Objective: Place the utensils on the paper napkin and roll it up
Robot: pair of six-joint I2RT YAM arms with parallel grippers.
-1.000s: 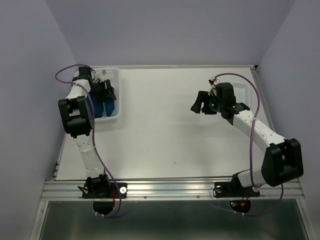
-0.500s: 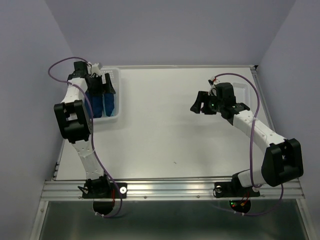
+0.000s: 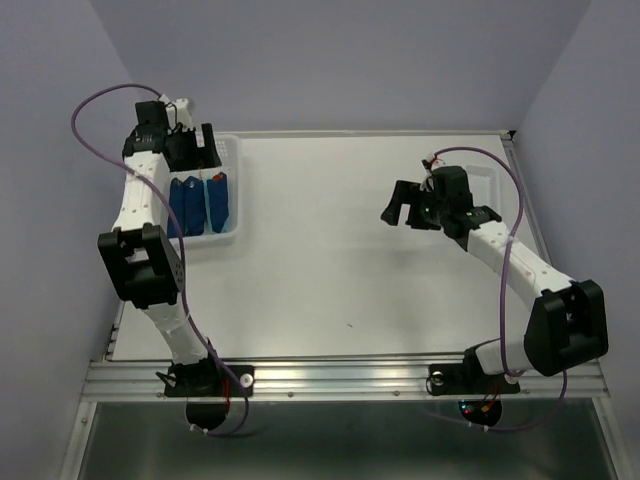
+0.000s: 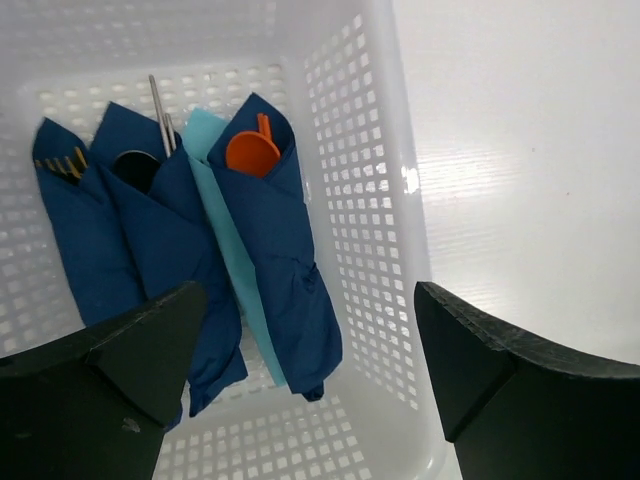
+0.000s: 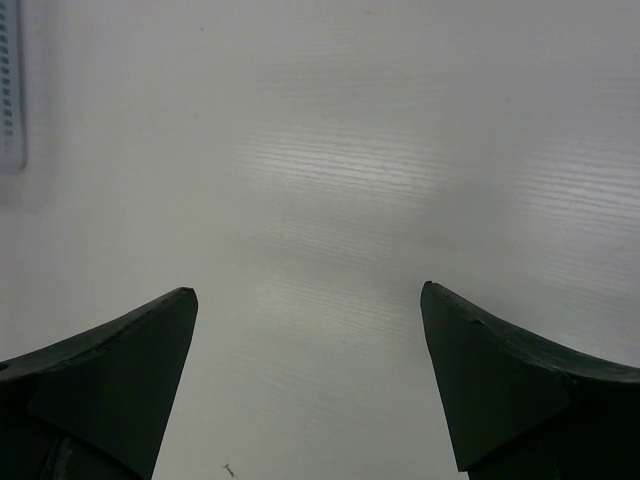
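Three rolled dark navy paper napkins lie side by side in a white perforated basket (image 4: 360, 150) (image 3: 238, 205) at the table's back left. The right roll (image 4: 285, 260) (image 3: 216, 200) holds an orange spoon (image 4: 252, 152). The middle roll (image 4: 165, 240) holds a black spoon and a metal handle. Yellow fork tines (image 4: 62, 164) stick out of the left roll (image 4: 85, 250). A light blue strip (image 4: 228, 255) lies between two rolls. My left gripper (image 4: 308, 295) (image 3: 200, 148) hangs open above the basket's far end, holding nothing. My right gripper (image 5: 308, 292) (image 3: 399, 203) is open over bare table.
The white tabletop (image 3: 320, 250) stretches between the arms, with a small dark speck (image 3: 349, 324) near the front. A pale tray (image 3: 492, 185) sits under the right arm at the back right. Lavender walls close in the back and sides.
My left gripper opened wide, lifted out of the basket and drew back toward the far wall, leaving the roll inside. The right gripper spread slightly; its arm hardly moved.
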